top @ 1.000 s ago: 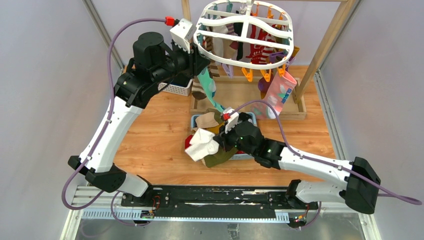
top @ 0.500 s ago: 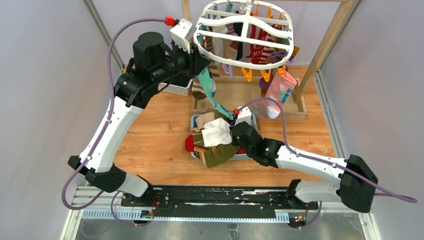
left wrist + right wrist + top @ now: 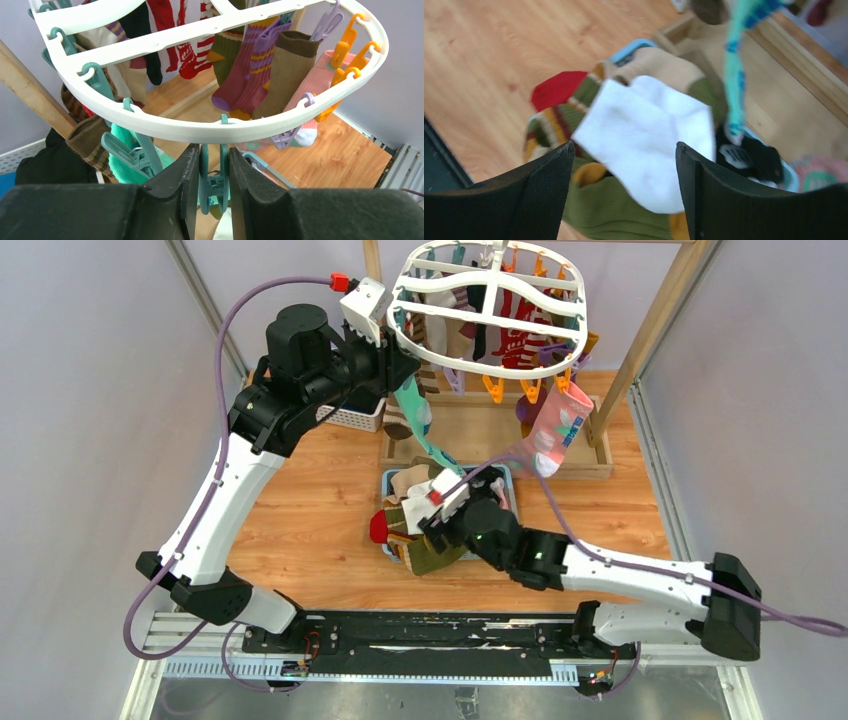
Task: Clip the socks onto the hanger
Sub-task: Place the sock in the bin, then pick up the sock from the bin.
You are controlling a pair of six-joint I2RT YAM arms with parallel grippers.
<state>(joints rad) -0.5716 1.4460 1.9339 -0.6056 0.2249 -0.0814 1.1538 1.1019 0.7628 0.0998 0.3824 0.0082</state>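
The white oval hanger point(image 3: 487, 300) hangs at the back, with several socks clipped round its rim point(image 3: 210, 131). My left gripper point(image 3: 211, 170) is shut on a teal clothespin point(image 3: 212, 176) that dangles from the near rim, and it shows in the top view point(image 3: 395, 355) too. My right gripper point(image 3: 624, 150) is open just above the sock pile and holds nothing. Below its jaws a white sock point(image 3: 649, 130) lies loose on an olive sock point(image 3: 614, 205) and a red one point(image 3: 556, 87). The same white sock point(image 3: 417, 508) shows beside the right wrist in the top view.
The pile sits in a blue basket point(image 3: 505, 474). A mint sock point(image 3: 415, 410) and a pink sock point(image 3: 560, 425) hang low from the hanger. A wooden rack post point(image 3: 650, 330) and its base frame point(image 3: 500, 455) stand behind. A white lattice basket point(image 3: 352, 418) sits under the left arm.
My right gripper carried the white sock from the pile's left edge over the basket, opened and let it go onto the pile. The left gripper stayed shut on the clothespin.
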